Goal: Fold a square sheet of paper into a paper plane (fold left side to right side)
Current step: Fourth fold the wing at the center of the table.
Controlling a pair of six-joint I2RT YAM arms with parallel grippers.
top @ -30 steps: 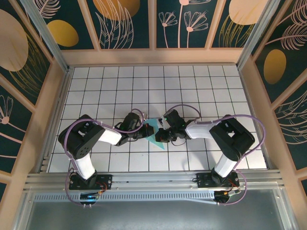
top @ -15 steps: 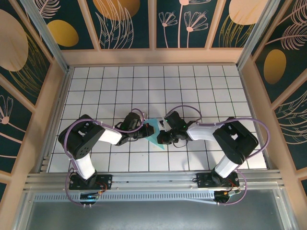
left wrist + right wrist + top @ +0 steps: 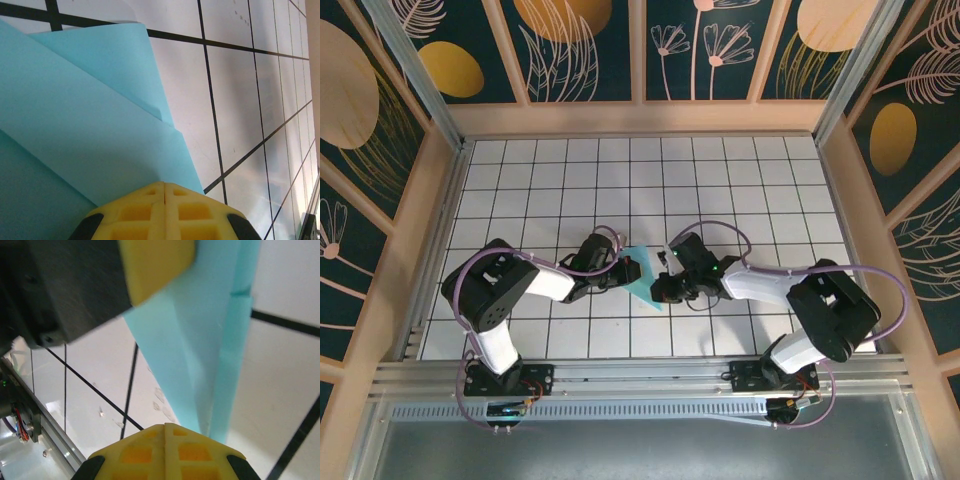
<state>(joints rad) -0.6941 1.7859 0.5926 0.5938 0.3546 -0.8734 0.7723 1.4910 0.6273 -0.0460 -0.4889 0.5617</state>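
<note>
The right arm's elbow has swung out toward the right side and back toward its base, so its forearm now stretches longer and lower. The right gripper (image 3: 667, 287) has hardly shifted. The left arm looks unmoved, and the sheet of paper (image 3: 647, 292) lies where it did.

Just past the arm bases, the two grippers meet mid-table with the turquoise sheet between them. It is already folded into overlapping layers. The left gripper (image 3: 629, 270) has its jaws pressed together, and in its wrist view the yellow tips bear down on the top layer. I can't tell whether any paper is caught between them. The right gripper's jaws are also pressed together, sitting at the foot of a narrow raised fold. The left gripper's yellow pad is over the broad layer beside that fold.

I'd judge the sheet to be featherlight, thin and limp. It will take a sharp crease but crumple or tear easily, and it will likely skate on the smooth table (image 3: 520, 190) unless pinned. A free edge or corner away from the crease seems the best place to pinch. The other tips should press the layers flat near the fold line.

Beyond the paper, white grid tiles run back to the patterned wall
</note>
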